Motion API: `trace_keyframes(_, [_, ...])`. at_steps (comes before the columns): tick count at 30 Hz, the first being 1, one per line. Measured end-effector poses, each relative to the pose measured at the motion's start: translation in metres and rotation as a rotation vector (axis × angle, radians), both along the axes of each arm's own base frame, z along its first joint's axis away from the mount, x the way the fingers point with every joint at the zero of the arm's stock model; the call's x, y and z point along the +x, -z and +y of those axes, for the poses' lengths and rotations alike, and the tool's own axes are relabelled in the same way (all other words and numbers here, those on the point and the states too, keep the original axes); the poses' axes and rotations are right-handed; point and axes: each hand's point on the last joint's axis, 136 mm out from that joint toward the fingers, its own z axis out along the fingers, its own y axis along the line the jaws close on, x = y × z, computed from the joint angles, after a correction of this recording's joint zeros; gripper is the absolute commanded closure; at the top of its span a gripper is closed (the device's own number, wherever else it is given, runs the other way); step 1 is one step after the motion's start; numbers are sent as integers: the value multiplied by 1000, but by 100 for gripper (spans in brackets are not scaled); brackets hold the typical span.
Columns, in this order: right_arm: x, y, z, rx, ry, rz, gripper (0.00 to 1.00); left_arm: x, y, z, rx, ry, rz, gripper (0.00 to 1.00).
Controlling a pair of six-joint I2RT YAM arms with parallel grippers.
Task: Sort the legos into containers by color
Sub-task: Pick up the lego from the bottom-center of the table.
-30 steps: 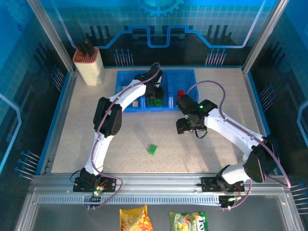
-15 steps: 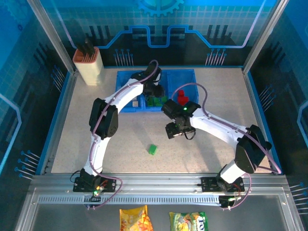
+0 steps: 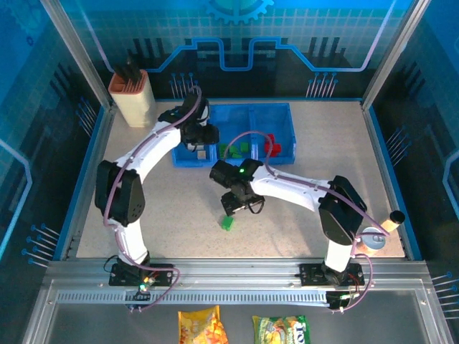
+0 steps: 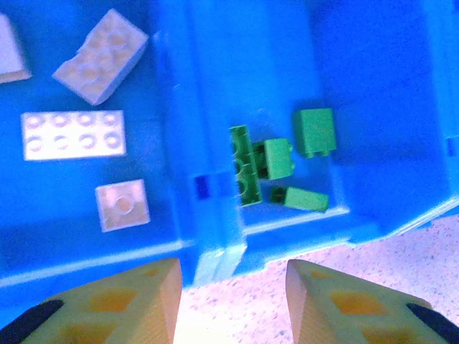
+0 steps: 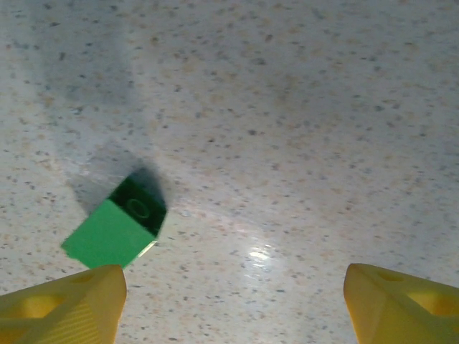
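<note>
One green lego (image 3: 227, 223) lies alone on the table in front of the containers (image 3: 280, 118). My right gripper (image 3: 231, 208) hangs just above it, open and empty. In the right wrist view this green lego (image 5: 107, 233) sits by the left finger, at the edge of the wide gap of the right gripper (image 5: 235, 276). My left gripper (image 3: 201, 143) is over the near wall of the blue containers (image 4: 208, 143). The left gripper (image 4: 231, 269) is partly open with bare table in its gap. White legos (image 4: 73, 135) lie in the left bin, green legos (image 4: 314, 132) in the middle, red legos (image 3: 272, 145) in the right.
A beige holder with an orange rim (image 3: 131, 97) stands at the back left. A small cylinder (image 3: 391, 218) and a round object (image 3: 371, 236) sit near the right edge. Two snack bags (image 3: 203, 326) lie below the arm bases.
My right gripper has swung left and nearer, ending above the loose green lego. My left gripper has moved left from the middle bin to the left bin's front.
</note>
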Motion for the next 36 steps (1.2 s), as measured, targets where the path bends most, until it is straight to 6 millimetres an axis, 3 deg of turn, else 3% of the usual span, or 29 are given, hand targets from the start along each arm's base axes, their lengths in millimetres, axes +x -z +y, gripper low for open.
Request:
trace_keyframes(6, [-14,16,21,19,7,28,20,-14,-1,20,-10,-26,7,56])
trace_keyframes(14, [-32,38,41,31,3,62,22,-20,-1,22,-24,-22,10,56])
trace_keyframes(28, [-38,68,43,8,9,93,34,-24,6,24,-18,-21,23,56])
trace_keyframes(36, [-35,72,45,10,3,84,46,-24,6,24,-17,-20,22,56])
